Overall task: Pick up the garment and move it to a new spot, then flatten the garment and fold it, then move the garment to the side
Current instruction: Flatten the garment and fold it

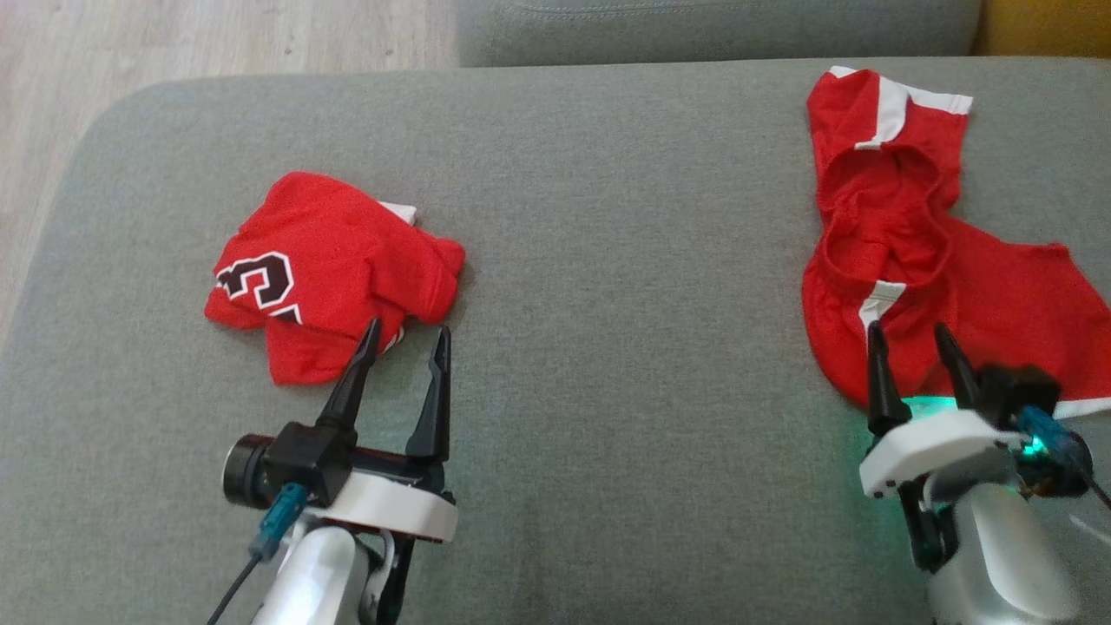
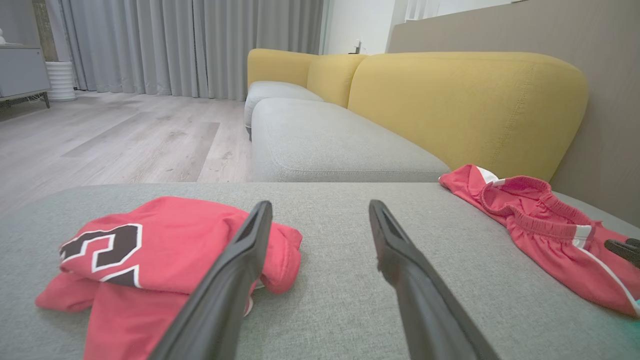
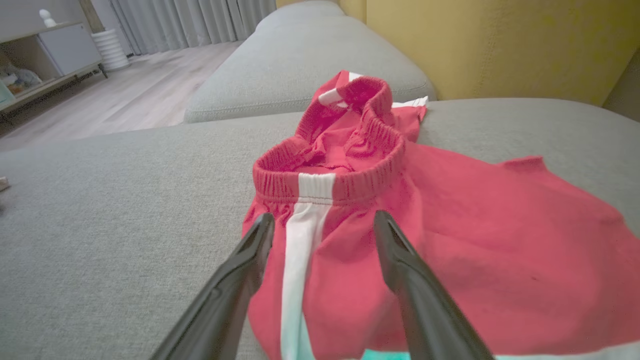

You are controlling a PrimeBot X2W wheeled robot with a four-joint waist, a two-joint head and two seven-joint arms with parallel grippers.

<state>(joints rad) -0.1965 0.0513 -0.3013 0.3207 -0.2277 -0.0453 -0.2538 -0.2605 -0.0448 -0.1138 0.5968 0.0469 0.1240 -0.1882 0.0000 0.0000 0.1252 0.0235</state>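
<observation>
One red garment, a pair of shorts [image 1: 903, 217] with white side stripes and an elastic waistband, lies rumpled at the right of the grey seat cushion [image 1: 608, 260]. My right gripper [image 1: 906, 328] hovers open over its near edge, and the white stripe [image 3: 305, 240] shows between the fingers with nothing held. Another red garment, a jersey [image 1: 321, 260] with a black-and-white number, lies bunched at the left. My left gripper [image 1: 410, 328] stands open just in front of the jersey's right corner. In the left wrist view the jersey [image 2: 165, 240] sits left of the left gripper [image 2: 320, 204] and the shorts [image 2: 540, 225] lie at the far right.
A yellow backrest [image 2: 465, 110] rises behind the shorts. A second grey cushion [image 1: 712, 26] adjoins the far edge. Wooden floor [image 1: 217, 35] lies beyond the cushion's rounded left corner. Bare cushion stretches between the two garments.
</observation>
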